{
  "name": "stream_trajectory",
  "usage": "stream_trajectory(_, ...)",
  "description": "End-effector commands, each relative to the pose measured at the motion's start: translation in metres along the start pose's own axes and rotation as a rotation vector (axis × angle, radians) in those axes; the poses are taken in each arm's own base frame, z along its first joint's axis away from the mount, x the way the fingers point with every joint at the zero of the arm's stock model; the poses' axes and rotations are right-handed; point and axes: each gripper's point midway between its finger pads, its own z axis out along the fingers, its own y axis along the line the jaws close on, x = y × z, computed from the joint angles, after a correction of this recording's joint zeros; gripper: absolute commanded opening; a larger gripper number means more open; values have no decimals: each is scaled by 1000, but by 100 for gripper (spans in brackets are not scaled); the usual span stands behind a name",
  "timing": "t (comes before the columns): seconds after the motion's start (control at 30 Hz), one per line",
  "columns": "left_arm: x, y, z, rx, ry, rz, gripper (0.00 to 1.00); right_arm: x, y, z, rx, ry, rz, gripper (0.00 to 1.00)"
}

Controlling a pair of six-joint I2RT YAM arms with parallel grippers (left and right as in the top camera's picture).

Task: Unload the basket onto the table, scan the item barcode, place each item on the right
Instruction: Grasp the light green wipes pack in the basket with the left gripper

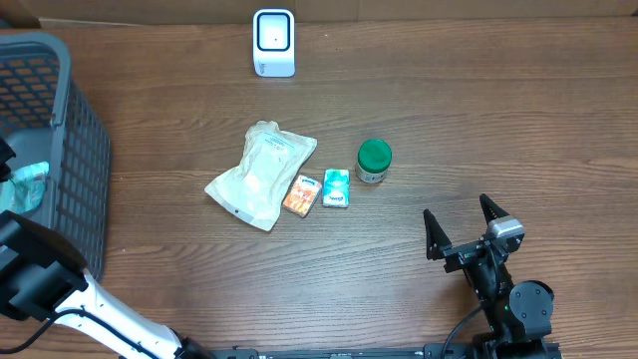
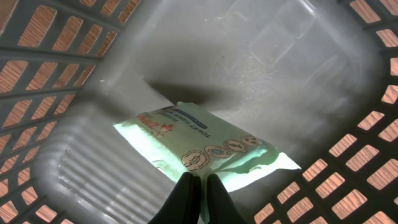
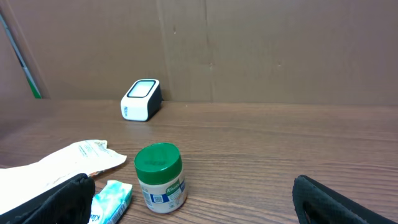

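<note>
My left gripper [image 2: 202, 178] is down inside the grey basket [image 1: 75, 150], shut on the near edge of a pale green wipes pack [image 2: 205, 146]. The pack hangs above the basket floor, and a corner of it shows through the basket's top [image 1: 30, 184]. The white barcode scanner [image 1: 273, 42] stands at the far middle of the table, also visible in the right wrist view [image 3: 141, 99]. My right gripper [image 1: 456, 206] hovers open at the near right, nothing between its fingers [image 3: 56, 199].
A white pouch [image 1: 261, 173], an orange packet [image 1: 301, 194], a teal packet [image 1: 337, 187] and a green-lidded jar [image 1: 374, 161] lie mid-table. The jar [image 3: 160, 177] stands just ahead of the right gripper. A cardboard wall backs the table.
</note>
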Motion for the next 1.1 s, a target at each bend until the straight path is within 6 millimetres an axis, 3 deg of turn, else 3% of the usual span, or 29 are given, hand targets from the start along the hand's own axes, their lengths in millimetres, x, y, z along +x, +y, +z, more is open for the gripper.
stream_trajectory(0.0, -7, 5, -9, -20, -36, -16, 8, 1, -1, 0, 5, -6, -2, 100)
stream_trajectory(0.07, -7, 5, -9, -20, -38, -16, 46, 1, -1, 0, 5, -6, -2, 100)
stream_trajectory(0.13, -8, 5, -9, -20, -38, -16, 59, 1, -1, 0, 5, -6, -2, 100)
stream_trajectory(0.33, -6, 6, -6, -27, -31, -15, 67, 1, -1, 0, 5, -5, -2, 100)
stream_trajectory(0.63, 10, 8, 26, -41, 46, 35, 71, 1, -1, 0, 5, -5, -2, 100)
stream_trajectory(0.9, 30, -31, 69, 181, 86, 209, 87, 1, -1, 0, 5, -6, -2, 100)
stream_trajectory(0.97, 34, -35, 80, 201, 90, 210, 94, 1, -1, 0, 5, -5, -2, 100)
stream_trajectory(1.07, 40, -35, 96, 201, 95, 211, 95, 1, -1, 0, 5, -5, -2, 100)
